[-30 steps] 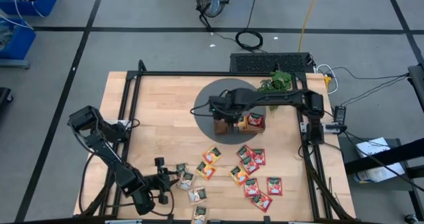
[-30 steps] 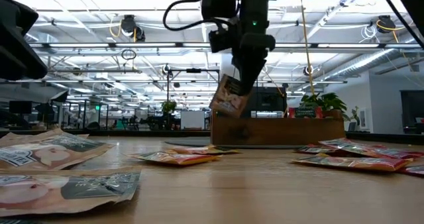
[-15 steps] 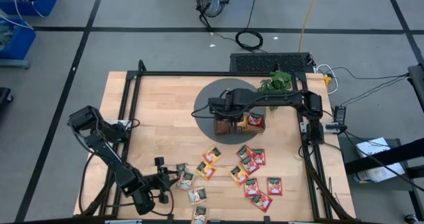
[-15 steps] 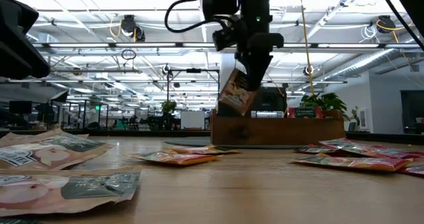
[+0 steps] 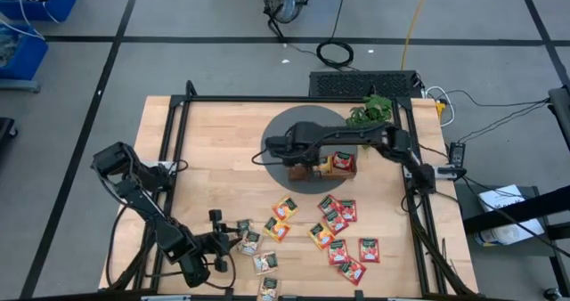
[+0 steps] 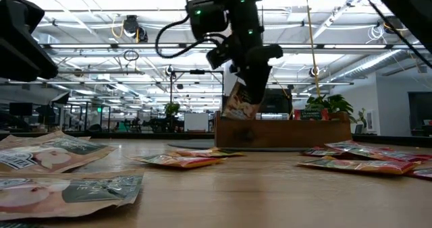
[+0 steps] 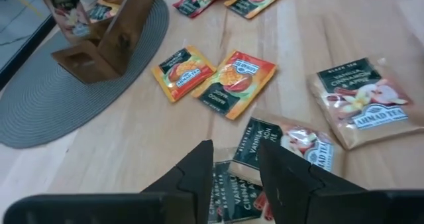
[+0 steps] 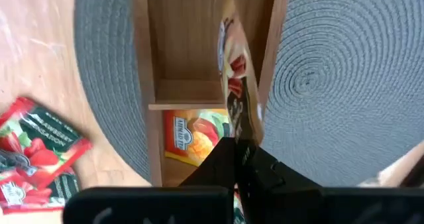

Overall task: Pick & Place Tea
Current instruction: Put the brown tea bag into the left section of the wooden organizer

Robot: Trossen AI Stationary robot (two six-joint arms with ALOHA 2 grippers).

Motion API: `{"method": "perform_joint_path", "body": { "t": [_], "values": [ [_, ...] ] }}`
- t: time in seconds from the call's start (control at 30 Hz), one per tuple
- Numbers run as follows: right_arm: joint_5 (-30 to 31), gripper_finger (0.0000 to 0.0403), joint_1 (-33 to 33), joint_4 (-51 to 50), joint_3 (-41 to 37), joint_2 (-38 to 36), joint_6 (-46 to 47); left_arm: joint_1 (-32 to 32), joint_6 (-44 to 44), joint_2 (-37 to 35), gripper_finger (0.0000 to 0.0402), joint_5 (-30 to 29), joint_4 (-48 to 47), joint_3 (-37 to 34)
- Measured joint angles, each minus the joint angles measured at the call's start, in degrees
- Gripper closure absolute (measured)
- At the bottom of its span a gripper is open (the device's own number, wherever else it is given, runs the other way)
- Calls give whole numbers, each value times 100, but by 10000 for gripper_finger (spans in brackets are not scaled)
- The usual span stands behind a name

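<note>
The tea sachets lie flat and scattered on the near half of the wooden table: red ones (image 5: 343,225), orange ones (image 5: 283,210), beige ones (image 5: 254,243). My right gripper (image 5: 301,163) is shut on a beige sachet (image 6: 237,105) over the left compartment of the brown tray (image 5: 321,166). An orange sachet (image 8: 189,134) lies in the tray's middle compartment. My left gripper (image 7: 235,164) waits open at the table's near left, just above beige sachets (image 7: 285,144). My right gripper (image 8: 240,148) pinches the beige sachet by its upper end (image 8: 242,128) between both fingers, coming from above and pointing down. The sachet hangs below the fingers, slightly tilted. Its lower edge (image 6: 233,117) is level with the tray's rim (image 6: 283,122), over the left compartment.
The tray stands on a round grey mat (image 5: 285,127) at the table's far middle. A small green plant (image 5: 372,109) is just behind the tray's right end. A black frame (image 5: 178,158) borders the table. Bare wood lies left of the mat.
My right gripper has shifted a little toward the table's left edge and come down over the tray, turning slightly. The beige sachet in its hold has swung and dropped until its lower edge reaches the tray's rim.
</note>
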Motion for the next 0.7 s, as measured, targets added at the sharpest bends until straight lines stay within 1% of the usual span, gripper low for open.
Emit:
{"method": "perform_joint_path", "body": {
  "t": [0.13,0.27,0.4,0.53,0.7],
  "values": [
    [5,403,17,-346,534,499,-100,57,1,0,277,36,0,0],
    [7,403,33,-241,560,598,-416,44,13,0,277,60,-30,0],
    [0,398,31,-19,564,583,-485,7,10,0,277,65,-32,0],
    [-9,380,31,130,564,583,-656,7,-7,0,277,73,-31,0],
    [-9,345,31,358,564,578,-742,7,-20,0,277,72,-29,0]
  ]
}}
